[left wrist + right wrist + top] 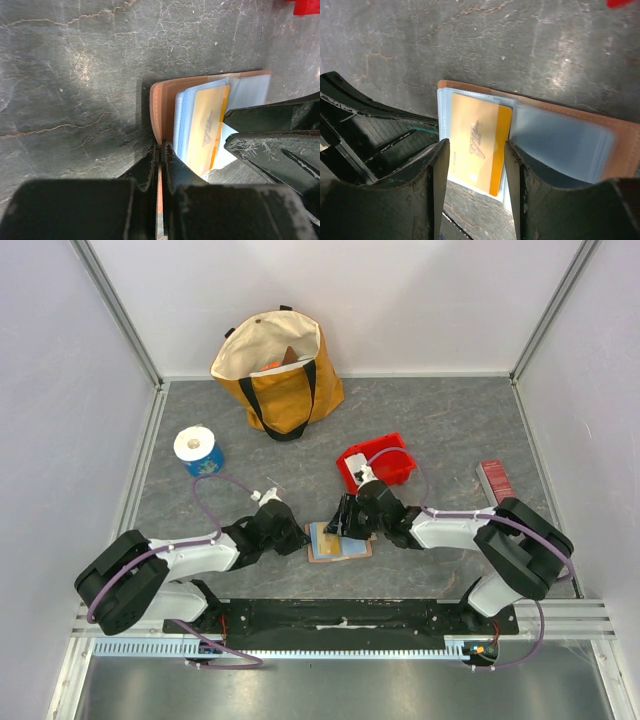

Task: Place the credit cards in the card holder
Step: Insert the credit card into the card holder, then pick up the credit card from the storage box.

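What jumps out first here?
Both arms meet over the open card holder at front centre. The left fingers pinch its edge, and the right fingers straddle a yellow card on it. Behind, a yellow tote stands by the back wall.

The top camera looks down from above the near edge over the whole worktop. Both wrist cameras sit close above the card holder, from opposite sides.
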`<state>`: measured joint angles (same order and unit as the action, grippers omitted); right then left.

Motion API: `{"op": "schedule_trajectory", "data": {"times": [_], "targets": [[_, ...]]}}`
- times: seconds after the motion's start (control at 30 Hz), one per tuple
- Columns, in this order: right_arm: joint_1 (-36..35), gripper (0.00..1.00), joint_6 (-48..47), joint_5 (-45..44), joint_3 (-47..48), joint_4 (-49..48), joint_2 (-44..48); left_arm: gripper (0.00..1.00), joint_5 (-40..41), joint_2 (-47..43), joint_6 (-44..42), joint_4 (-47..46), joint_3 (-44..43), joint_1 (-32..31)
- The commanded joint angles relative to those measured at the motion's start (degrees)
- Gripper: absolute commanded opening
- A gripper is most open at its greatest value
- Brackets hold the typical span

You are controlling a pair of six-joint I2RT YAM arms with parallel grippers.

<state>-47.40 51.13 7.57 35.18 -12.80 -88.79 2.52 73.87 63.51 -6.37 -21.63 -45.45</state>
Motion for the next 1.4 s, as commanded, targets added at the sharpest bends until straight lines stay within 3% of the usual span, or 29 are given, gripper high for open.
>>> {"op": "schedule_trajectory", "data": {"times": [0.0, 0.27, 0.47, 0.63, 0.83, 0.97, 1.1, 1.37], "targets": [[-0.1, 0.53, -1.5, 4.4, 2.2, -4.0, -2.3, 0.02, 2.0, 1.4, -4.8, 5.9, -1.0, -0.2], [-0.1, 0.45, -2.4, 8.2, 3.0, -6.9, -4.5, 0.02, 2.1, 2.9, -6.0, 7.4, -2.9, -0.1], [-0.1, 0.45, -4.3, 7.5, 2.8, -8.5, -3.3, 0.02, 2.0, 3.9, -6.8, 7.5, -3.6, -0.2], [-0.1, 0.53, -6.7, 4.4, 3.2, -4.2, -1.0, 0.02, 2.6, 3.3, -7.1, 8.7, -3.6, -0.1], [0.6, 0.63, -12.6, -4.8, 5.1, 7.9, 9.2, 0.02, 3.8, 1.5, -9.0, 11.5, -4.7, 0.0], [3.8, 0.66, -17.1, -7.0, 8.8, 15.0, 14.2, 0.02, 4.0, 0.9, -11.6, 12.9, -6.2, 0.0], [12.0, 0.68, -21.3, -7.8, 14.5, 21.2, 14.3, 0.02, 3.8, 0.5, -14.0, 13.8, -8.0, 0.2], [20.8, 0.73, -27.0, -1.8, 27.1, 26.0, 1.5, 0.02, 1.7, 0.4, -17.9, 13.9, -10.1, 1.2]]}}
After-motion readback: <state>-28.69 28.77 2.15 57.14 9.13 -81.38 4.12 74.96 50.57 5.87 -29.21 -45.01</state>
